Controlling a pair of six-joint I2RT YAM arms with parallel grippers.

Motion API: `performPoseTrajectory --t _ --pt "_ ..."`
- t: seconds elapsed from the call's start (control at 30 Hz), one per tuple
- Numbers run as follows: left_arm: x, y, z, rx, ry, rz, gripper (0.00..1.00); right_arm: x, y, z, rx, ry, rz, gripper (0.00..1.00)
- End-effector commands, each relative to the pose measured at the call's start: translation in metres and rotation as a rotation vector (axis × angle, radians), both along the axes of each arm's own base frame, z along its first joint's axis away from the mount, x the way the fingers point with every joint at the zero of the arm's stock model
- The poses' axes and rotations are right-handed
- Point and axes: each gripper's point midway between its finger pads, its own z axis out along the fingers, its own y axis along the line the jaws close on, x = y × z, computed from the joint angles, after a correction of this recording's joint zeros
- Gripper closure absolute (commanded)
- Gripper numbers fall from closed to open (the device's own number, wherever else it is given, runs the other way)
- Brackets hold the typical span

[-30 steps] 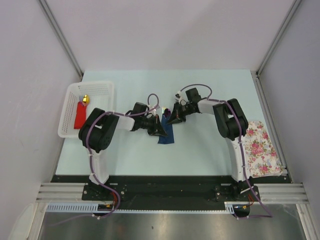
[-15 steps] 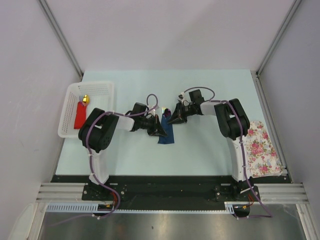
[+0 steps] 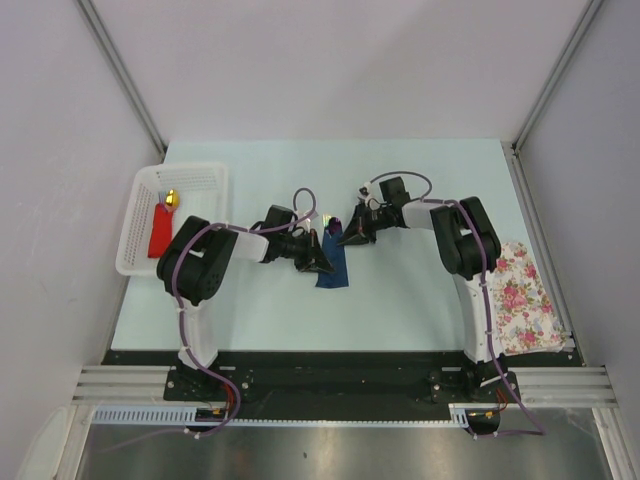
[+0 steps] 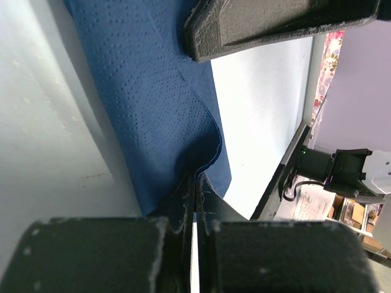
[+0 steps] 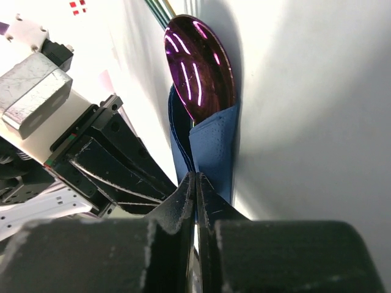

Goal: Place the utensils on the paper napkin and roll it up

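The navy paper napkin [image 3: 333,270] lies folded into a narrow strip at the table's middle. My left gripper [image 3: 320,262] is shut on its left edge; the left wrist view shows the paper [image 4: 146,104] pinched between the closed jaws [image 4: 195,178]. My right gripper [image 3: 341,237] is shut on the napkin's far end; the right wrist view shows the blue fold [image 5: 215,146] held at the jaw tips [image 5: 195,177]. The utensils are wrapped inside. A shiny purple spoon bowl [image 5: 198,64] sticks out past the fold, with greenish tips [image 5: 160,9] beyond it.
A white basket [image 3: 140,250] at the left edge holds a red flat object [image 3: 160,232] with a gold spoon [image 3: 171,197]. A white floral cloth [image 3: 520,295] lies at the right edge. The other arm's finger [image 4: 275,21] hangs close above the napkin.
My right gripper has barely moved at the napkin's far end. The left gripper and the napkin have stayed about where they were.
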Motion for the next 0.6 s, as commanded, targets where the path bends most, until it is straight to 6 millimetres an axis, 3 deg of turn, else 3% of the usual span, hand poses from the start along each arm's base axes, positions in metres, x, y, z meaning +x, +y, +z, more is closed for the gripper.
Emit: performPoseTrajectory --t 0.0,0.23,0.57 --pt "0.01 0.001 0.006 -0.004 -0.035 0.021 1.0 -0.005 -0.001 -0.032 -0.12 -0.021 0.018 0.97" --pt "0.014 -0.013 0.033 -0.088 -0.069 0.017 1.0 -0.012 -0.011 -0.064 -0.228 -0.006 0.02 1.0" --pt "0.01 -0.04 0.059 -0.206 -0.119 -0.053 1.0 -0.013 -0.016 -0.073 -0.267 -0.007 0.018 1.0"
